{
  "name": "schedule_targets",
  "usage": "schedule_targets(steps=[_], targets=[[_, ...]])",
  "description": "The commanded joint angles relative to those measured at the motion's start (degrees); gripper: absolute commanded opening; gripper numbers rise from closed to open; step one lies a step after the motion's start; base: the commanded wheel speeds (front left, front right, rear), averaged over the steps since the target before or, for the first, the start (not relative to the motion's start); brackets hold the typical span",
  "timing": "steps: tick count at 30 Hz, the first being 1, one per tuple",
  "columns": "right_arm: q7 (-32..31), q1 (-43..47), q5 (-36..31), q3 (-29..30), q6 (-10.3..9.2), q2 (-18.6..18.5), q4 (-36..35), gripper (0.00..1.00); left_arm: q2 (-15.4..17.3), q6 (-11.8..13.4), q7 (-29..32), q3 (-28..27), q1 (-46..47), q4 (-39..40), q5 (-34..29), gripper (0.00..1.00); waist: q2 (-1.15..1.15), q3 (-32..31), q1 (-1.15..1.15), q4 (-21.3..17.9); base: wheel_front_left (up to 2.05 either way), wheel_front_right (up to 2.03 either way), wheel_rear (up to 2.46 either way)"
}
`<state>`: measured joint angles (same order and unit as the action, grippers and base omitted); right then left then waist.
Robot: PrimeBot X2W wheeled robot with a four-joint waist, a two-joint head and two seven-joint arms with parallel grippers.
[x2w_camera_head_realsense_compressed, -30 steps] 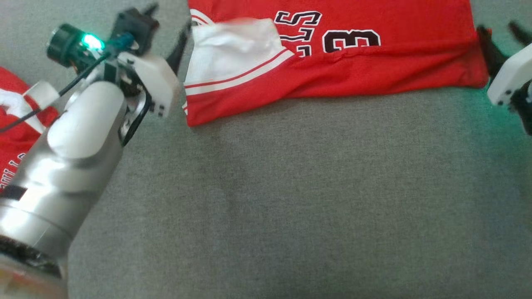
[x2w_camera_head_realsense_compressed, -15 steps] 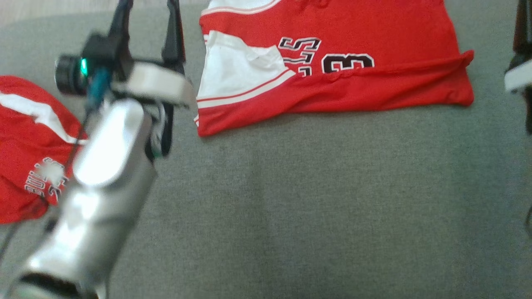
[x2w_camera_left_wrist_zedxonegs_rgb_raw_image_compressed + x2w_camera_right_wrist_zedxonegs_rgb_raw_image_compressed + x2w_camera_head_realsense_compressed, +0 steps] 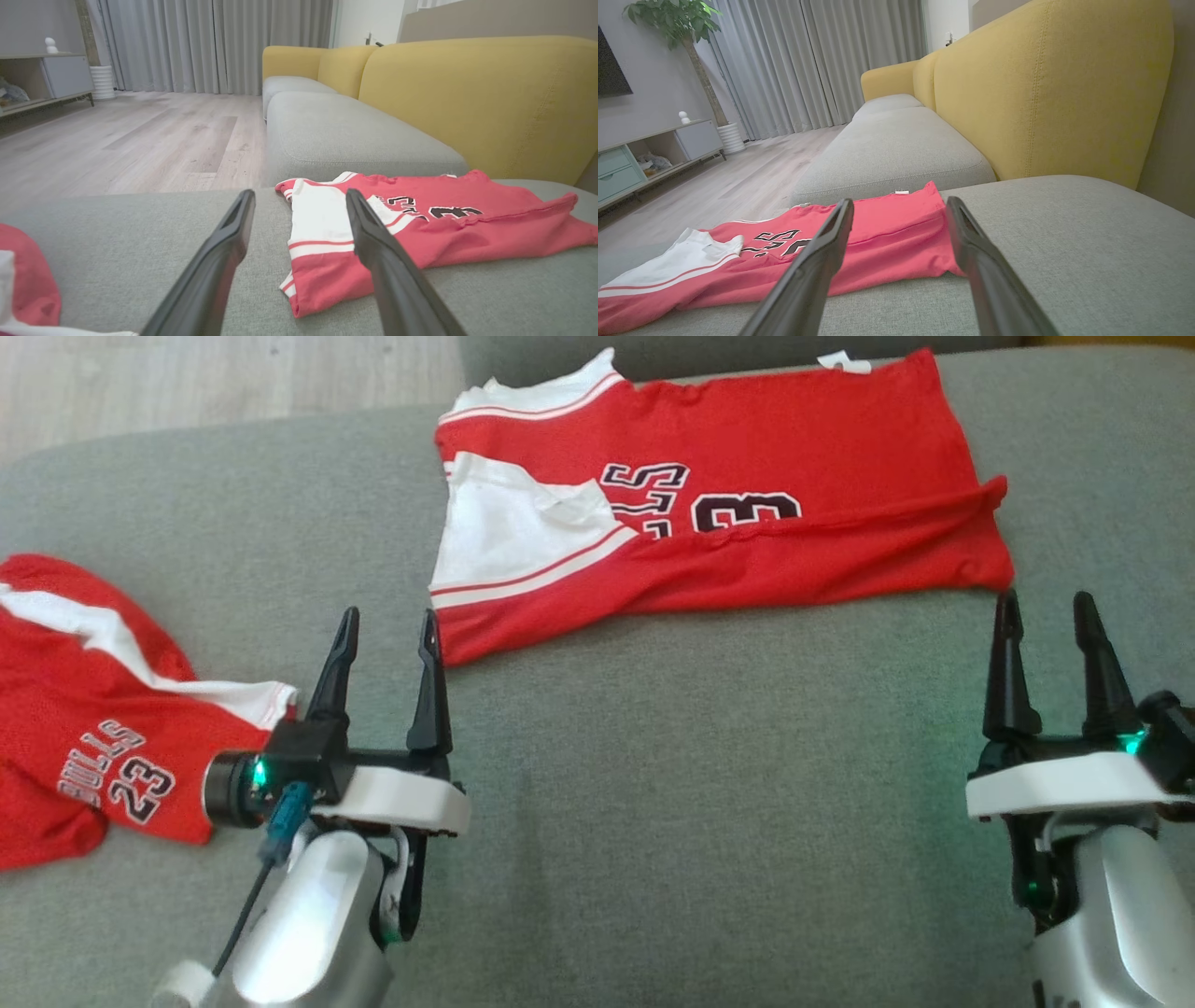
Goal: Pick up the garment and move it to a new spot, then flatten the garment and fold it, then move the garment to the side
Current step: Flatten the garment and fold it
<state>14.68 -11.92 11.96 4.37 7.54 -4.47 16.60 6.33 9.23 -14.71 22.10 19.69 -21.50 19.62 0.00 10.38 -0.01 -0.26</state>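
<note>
We see a grey sofa seat (image 3: 896,149) with yellow backrests (image 3: 1045,93), pale wood floor (image 3: 140,140), grey curtains (image 3: 210,42) and 1 potted tree (image 3: 663,18).

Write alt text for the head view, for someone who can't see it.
A red basketball jersey with white trim lies partly folded on a grey sofa cushion. Nearer the camera, the robot's left claw and right claw stand open and empty, one near each front corner of it. A second, crumpled red jersey lies at the far left.

folded garment (image 3: 728,523) on seat cushion (image 3: 700,803), far centre; crumpled garment (image 3: 84,709) at left (well apart). left gripper (image 3: 389,616) just before the folded garment's near-left corner, right gripper (image 3: 1044,599) before its near-right.
</note>
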Motion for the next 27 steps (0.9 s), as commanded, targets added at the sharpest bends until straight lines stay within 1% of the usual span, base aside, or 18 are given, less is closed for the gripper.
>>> schedule_targets(steps=[1,4,7,13,18,21,22,23,24,27], targets=[[0.3,-1.1,-0.6,-1.3,-0.05,0.2,-2.5,1.0,0.2,-0.5,-0.3,-2.4,3.0,0.4,-0.6,1.0,0.0,0.8,0.01,-0.6,0.0,0.0,0.0],[0.3,-1.8,-1.0,-1.8,-0.05,0.6,-3.1,1.0,0.1,-1.7,-0.3,-2.4,4.9,-4.3,-0.5,1.0,0.0,2.0,0.01,-1.6,0.0,0.0,0.0],[0.3,-2.5,-1.2,-2.5,-0.05,0.9,-3.6,1.0,0.0,-2.7,1.4,-2.2,7.5,-9.8,0.1,1.0,0.0,3.6,0.01,-2.8,0.0,0.0,0.0],[0.3,-3.5,-0.5,-3.9,-0.05,1.3,-4.2,1.0,0.9,-1.6,4.6,-2.8,13.3,-19.8,0.1,1.0,0.0,6.4,0.01,-5.0,0.0,0.0,0.0],[0.3,-4.3,-0.2,-4.5,-0.05,1.5,-4.8,1.0,1.3,-0.8,7.1,-2.9,16.6,-26.7,0.2,1.0,0.0,7.9,0.01,-6.2,0.0,0.0,0.0],[0.3,-4.3,-0.1,-4.6,-0.05,1.5,-5.2,1.0,1.0,-1.5,9.3,-2.8,17.8,-30.1,0.9,1.0,0.0,8.3,0.01,-6.4,0.0,0.0,0.0],[0.3,-4.3,-0.1,-4.5,-0.05,1.5,-5.3,1.0,0.9,-1.9,9.8,-2.7,18.2,-30.8,1.1,0.56,0.0,8.3,0.01,-6.4,0.0,0.0,0.0],[0.3,-4.4,-0.1,-4.4,-0.05,1.5,-5.4,1.0,0.8,-2.2,10.0,-2.5,18.6,-31.4,1.2,0.04,0.0,8.3,0.01,-6.3,0.0,0.0,0.0],[0.3,-4.4,-0.2,-4.2,-0.05,1.5,-5.3,1.0,0.7,-2.5,10.1,-2.2,18.8,-31.9,1.2,0.0,0.0,8.2,0.01,-6.2,0.0,0.0,0.0],[0.3,-4.7,-1.0,-3.3,-0.05,1.6,-4.5,1.0,0.2,-3.5,9.4,-1.8,19.5,-32.5,1.4,0.0,0.0,7.8,0.01,-5.4,0.0,0.0,0.0]])
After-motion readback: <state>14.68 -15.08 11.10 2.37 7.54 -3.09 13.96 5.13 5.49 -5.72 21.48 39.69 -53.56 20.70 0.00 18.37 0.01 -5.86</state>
